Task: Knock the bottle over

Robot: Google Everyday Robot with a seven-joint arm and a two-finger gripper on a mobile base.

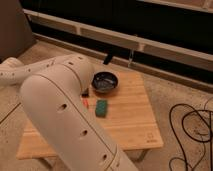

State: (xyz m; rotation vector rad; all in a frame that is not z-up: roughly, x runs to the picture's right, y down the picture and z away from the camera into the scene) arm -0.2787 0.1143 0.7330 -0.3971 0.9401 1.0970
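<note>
Camera view is mostly taken up by my own white arm [60, 115]. One thick link rises from the bottom edge toward the left. A second link runs from the left edge across to a rounded end just short of the bowl. I cannot find the gripper in this view. It is either behind that bulk or beyond the left edge, so I cannot tell whether it is apart or together.

I cannot pick out the bottle either. The arm blocks the middle and far left of the wooden table [132, 125], and that is the only stretch of tabletop hidden from me.

On the part of the table I can see, a dark round bowl [105, 81] sits near the far edge. A green sponge [102, 107] lies flat nearer to me, apart from the bowl and roughly below it in the frame. A thin red object [86, 103] lies just left of the sponge, right against the arm's outline. Above it, a small dark piece [85, 92] shows between the arm and the bowl's left rim, and I cannot tell what it is.

Black cables [187, 130] loop on the speckled floor to the right of the table. A pale rail [165, 47] runs along the dark wall behind it.
</note>
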